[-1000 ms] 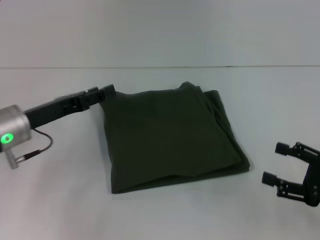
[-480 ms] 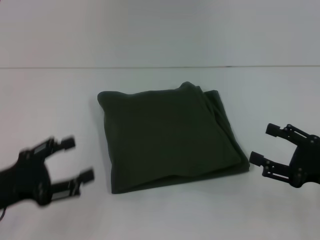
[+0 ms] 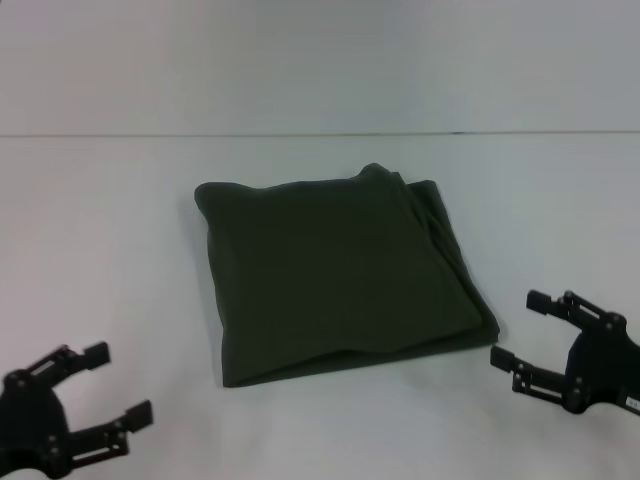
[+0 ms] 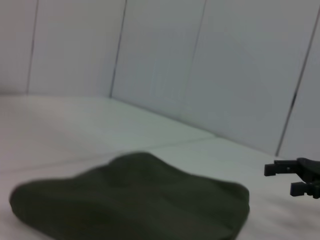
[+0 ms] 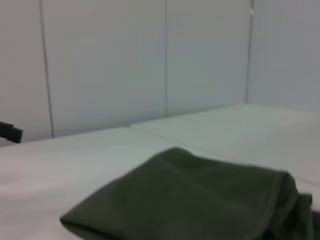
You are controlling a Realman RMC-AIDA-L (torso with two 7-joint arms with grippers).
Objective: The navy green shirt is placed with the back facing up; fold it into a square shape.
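Left gripper (image 3: 105, 391) low at the near left corner of the head view, fingers spread wide, holding nothing, well apart from the cloth. Right gripper (image 3: 527, 329) at the near right, also spread wide and empty, close to the near right corner of the shirt but not touching it.

Shirt (image 3: 335, 270) lies in the middle of the white table (image 3: 120, 230), between the two grippers. It reads as a compact, roughly square pad, several layers thick, plain side up. Edges along the far right side are stacked a little unevenly, with one layer peeking past another.

Judgement: folding looks essentially finished, and this is the release-and-clear stage. If anything is left, it would be a small tidy of the loose right-hand layers, which would call for the right gripper to come in low at that edge and nudge or pinch it square. Otherwise both arms only need to park.

Hard to tell: the underside and any lettering are hidden. Both wrist views show the shirt as a low dark mound, soft and blurred. The left wrist view catches only the tips of the other arm's gripper at the frame edge. Part of the left gripper's body is cut off in the head view.
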